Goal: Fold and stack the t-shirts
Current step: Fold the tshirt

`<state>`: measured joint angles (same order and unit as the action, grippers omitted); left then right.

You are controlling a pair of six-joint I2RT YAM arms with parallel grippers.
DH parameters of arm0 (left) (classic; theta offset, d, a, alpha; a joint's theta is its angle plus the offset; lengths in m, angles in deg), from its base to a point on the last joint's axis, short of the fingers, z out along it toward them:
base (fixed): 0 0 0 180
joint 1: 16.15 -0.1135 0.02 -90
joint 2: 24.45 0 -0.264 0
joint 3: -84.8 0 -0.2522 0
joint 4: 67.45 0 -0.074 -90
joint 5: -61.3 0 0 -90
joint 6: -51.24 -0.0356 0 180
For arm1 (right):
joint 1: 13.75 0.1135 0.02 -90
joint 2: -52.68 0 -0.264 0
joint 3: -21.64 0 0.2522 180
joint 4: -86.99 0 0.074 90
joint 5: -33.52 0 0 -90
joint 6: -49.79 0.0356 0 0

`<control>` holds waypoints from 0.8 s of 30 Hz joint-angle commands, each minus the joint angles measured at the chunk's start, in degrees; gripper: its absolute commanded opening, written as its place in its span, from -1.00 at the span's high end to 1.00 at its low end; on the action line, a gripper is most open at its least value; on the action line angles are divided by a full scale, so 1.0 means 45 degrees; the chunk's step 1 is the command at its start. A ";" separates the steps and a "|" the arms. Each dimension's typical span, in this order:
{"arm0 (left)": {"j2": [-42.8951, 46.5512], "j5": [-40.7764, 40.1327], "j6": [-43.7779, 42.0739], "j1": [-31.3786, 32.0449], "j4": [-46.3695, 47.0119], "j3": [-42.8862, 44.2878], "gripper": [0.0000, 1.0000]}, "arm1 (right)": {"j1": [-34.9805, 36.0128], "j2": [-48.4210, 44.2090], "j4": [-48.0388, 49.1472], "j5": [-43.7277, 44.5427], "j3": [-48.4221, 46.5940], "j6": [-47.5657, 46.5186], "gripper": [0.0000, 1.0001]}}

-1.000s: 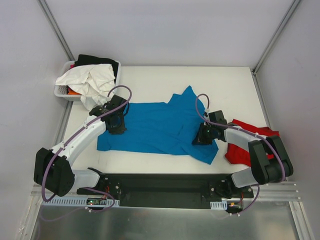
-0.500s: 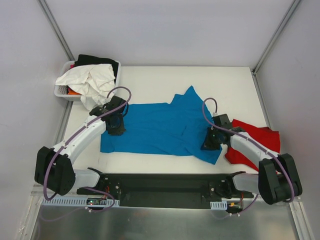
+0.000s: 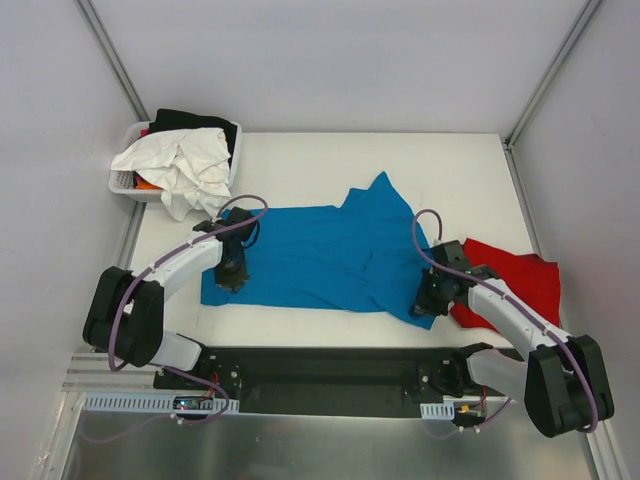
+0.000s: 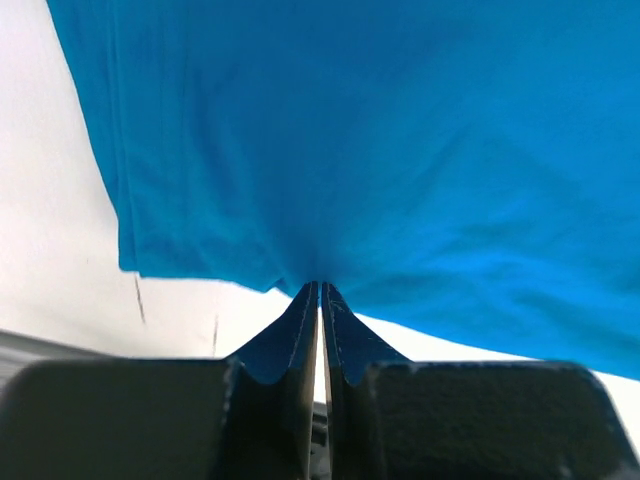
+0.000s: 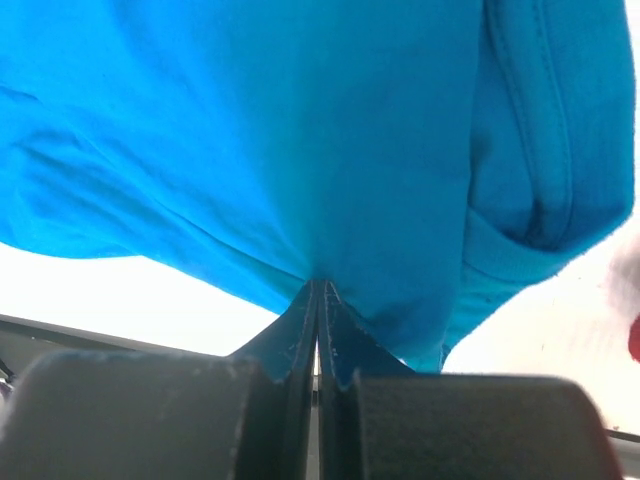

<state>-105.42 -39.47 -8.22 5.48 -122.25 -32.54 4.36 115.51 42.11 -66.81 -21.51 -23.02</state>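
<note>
**Left gripper** (image 4: 319, 287): jaws pressed together, empty, coming down over the near edge of the turquoise t-shirt (image 3: 320, 255), towards its left end.

**Right gripper** (image 5: 318, 284): jaws likewise closed and empty, sliding over the same shirt's near edge, at its right end, beside a bunched fold or sleeve.

**Governing relation:** from both pairs of fingers the turquoise cloth runs away towards its far edge. Its long axis lies left to right, joining the two grippers. Each arm is nearer its own end of the shirt, so a fold of the near edge over the far one would likely need both to travel together.

**Count, placed from the turquoise t-shirt:**
- T-shirts, two: the turquoise one, spread mostly flat, and the red t-shirt (image 3: 512, 283), crumpled just beside its right end, not yet folded.
- Basket (image 3: 121, 181), one: beyond its far-left corner, apart from it.
- White garment (image 3: 182, 163), one: heaped over the basket, hanging down towards the shirt.
- Black garment (image 3: 190, 121), one: behind the white.
- Table (image 3: 330, 160), one: beneath.
- Stack: none started, by my judgement.
</note>
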 commanded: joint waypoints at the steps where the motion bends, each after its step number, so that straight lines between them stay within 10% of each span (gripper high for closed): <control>1: -0.0112 0.0068 0.0243 -0.0118 -0.0489 -0.0536 0.90 | 0.0078 -0.0737 -0.0820 0.0147 -0.0013 0.0164 0.99; 24: -0.1616 0.0478 0.0381 -0.0451 -0.1038 -0.0048 0.91 | 0.0077 -0.2165 -0.2031 0.0205 -0.0208 0.0184 0.99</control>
<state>-111.32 -37.83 -6.14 3.97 -127.80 -33.08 4.40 106.64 34.84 -66.53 -21.44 -22.67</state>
